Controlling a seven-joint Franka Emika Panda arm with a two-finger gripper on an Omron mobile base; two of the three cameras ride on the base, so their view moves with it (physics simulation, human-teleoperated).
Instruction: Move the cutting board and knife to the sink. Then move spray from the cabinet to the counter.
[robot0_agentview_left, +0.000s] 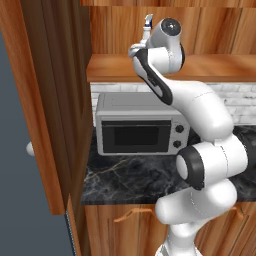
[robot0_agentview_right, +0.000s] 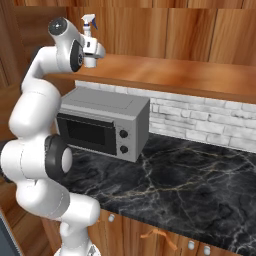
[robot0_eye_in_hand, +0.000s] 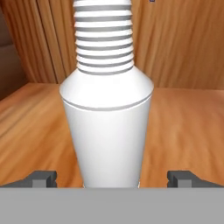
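On warm-brown cabinet (robot0_eye_in_hand: 183, 127) shelf — upright spray (robot0_eye_in_hand: 107, 127); black veined counter (robot0_agentview_right: 200, 185) below

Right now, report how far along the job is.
Done: unclear; no board, knife or sink is in sight. In hand: the open gripper straddles the spray, which stands upright on the cabinet shelf, not yet gripped. Left: close, lift, set it on the counter.

No legible text or labels anywhere.
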